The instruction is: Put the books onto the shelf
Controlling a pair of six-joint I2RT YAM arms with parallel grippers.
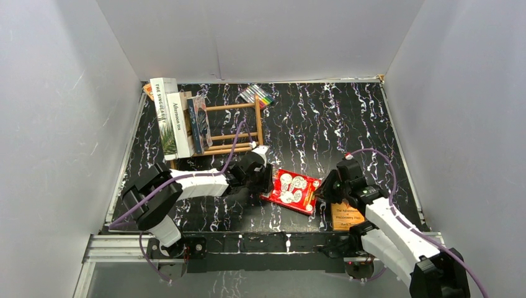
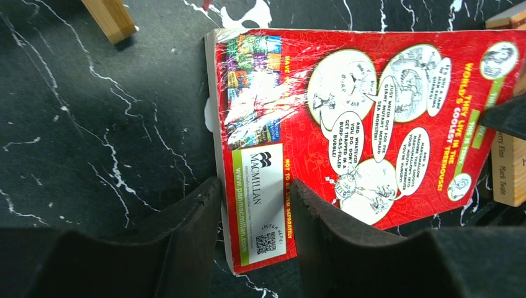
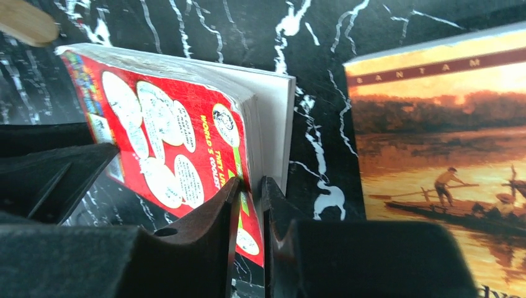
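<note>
The red book (image 1: pixel 291 189) lies on the black marbled bench (image 1: pixel 322 118), near its front middle. It sits between the two arms and well apart from the shelf (image 1: pixel 229 107). Its back cover faces up, with white speech bubbles on red and a green publisher's strip along the short bottom edge.

The left claw (image 2: pixel 255 186) sits at the book's bottom corner. Its fingers (image 2: pixel 198 223) stand apart, one just beside the bottom edge and the other over the cover, with the green strip between them. Whether they press on the book cannot be told.

The right claw (image 3: pixel 251 186) is at the opposite, open edge. Its fingers (image 3: pixel 217 223) are drawn nearly together at that edge of the red book.

Just to the right of the red book lies the thin orange book (image 1: pixel 346 215), with a strip of bench between the two. It is flat and face up, partly under the right arm.

The shelf stands at the bench's far left. At its left end three books stand upright side by side: the white book with palm leaves (image 1: pixel 162 118), the plain white book (image 1: pixel 180 124) and the dark blue patterned book (image 1: pixel 200 124). The left arm's purple cable (image 1: pixel 234 144) crosses in front of the lower rails.

A pack of coloured markers (image 1: pixel 257 95) lies just behind the shelf's right post. A small orange packet (image 1: pixel 147 91) shows behind the palm-leaf book, at the far left corner.
</note>
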